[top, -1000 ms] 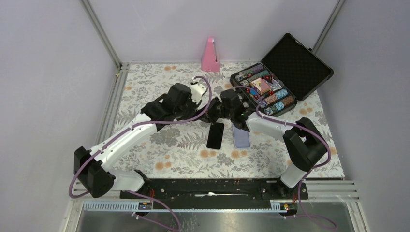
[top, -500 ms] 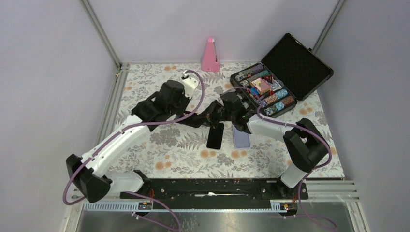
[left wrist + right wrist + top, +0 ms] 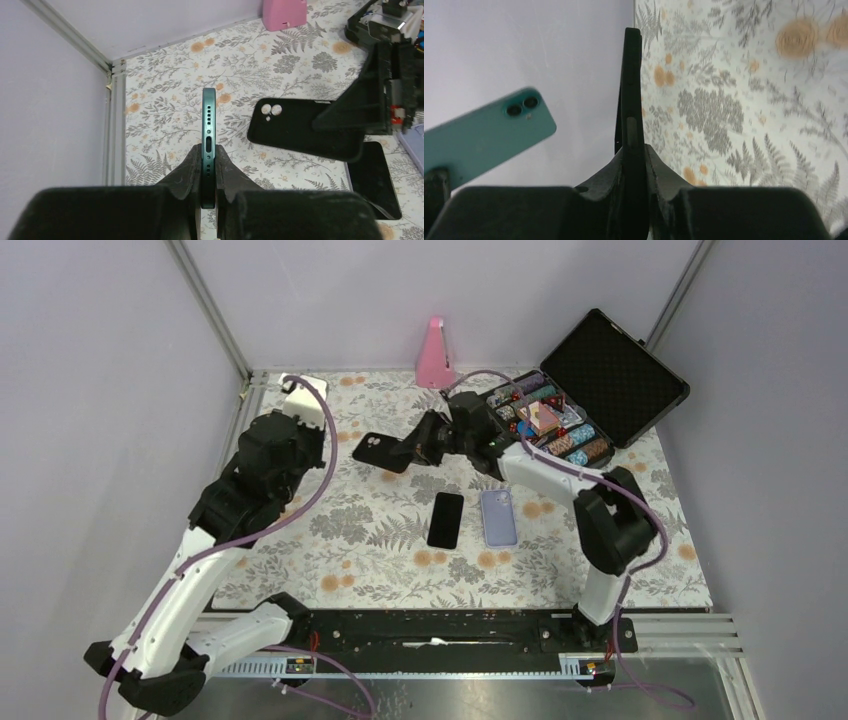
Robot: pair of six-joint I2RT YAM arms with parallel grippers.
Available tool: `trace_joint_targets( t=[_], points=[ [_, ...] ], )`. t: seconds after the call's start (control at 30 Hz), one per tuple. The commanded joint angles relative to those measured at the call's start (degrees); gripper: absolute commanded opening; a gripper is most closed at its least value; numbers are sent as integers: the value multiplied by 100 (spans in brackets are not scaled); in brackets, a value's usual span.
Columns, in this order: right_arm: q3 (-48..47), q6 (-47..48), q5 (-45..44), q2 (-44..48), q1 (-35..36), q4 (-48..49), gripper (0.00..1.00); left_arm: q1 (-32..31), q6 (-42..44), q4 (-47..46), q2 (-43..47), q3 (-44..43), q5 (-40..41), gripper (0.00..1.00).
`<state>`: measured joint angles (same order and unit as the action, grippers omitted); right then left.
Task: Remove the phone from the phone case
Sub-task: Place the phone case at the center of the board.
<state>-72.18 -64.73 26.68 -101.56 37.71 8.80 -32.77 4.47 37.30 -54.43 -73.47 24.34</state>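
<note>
Edgewise, phone (image 3: 208, 125) in left end effector (image 3: 208, 162), case (image 3: 631, 85) in right end effector (image 3: 634, 160)

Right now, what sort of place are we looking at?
Probably a lab robot test cell, not a home: plain grey panel walls, an aluminium frame post, and a black metal mounting rail along the near edge.

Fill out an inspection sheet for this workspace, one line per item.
Surface: floral table cover, no spills seen.
Job's things: teal phone is out of the black phone case; the two are apart, each held by one gripper.
Clutter: black handset and lilac phone case lie flat side by side; pink metronome at the rear; open chip case rear right.
Grippers: left gripper shut on the phone; right gripper shut on the case.
Cables: purple cables run along both arms.
Surroundings: plain walls, aluminium frame post.
</note>
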Motion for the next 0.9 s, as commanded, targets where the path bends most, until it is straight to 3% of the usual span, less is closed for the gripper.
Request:
trace_joint_targets(
  t=[0.0,0.3,0.37,0.4,0.43,0.57,0.7,0.87],
  points=[
    [-781,502,-340,-833,31,-170,5,8,-138,-69,-152,43,433,0],
    [-1933,771,-1294,-2158,35,-1142,18,10,-1104,719,-599,581,383,0],
    [-2264,909,-1249,-2285,39,-1525,35,8,-1139,773,-758,752,374,0],
    [-2410,1021,-1210,-2303,50,-1768,56,0,-1171,813,-840,792,392,0],
    [-2548,1167,-1159,-2298,58,-2005,67,-1,-1202,836,-942,824,443,0],
    [-2599,1708,-1556,-1913,45,-2654,92,-16,-1260,833,-1258,876,518,0],
    [-2452,2077,-1872,-1483,-105,-3093,99,-112,-1323,864,-1703,794,575,0],
    [-1877,2379,-2609,-682,-364,-3397,100,-462,-1596,1223,-2437,584,1235,0]
  ],
)
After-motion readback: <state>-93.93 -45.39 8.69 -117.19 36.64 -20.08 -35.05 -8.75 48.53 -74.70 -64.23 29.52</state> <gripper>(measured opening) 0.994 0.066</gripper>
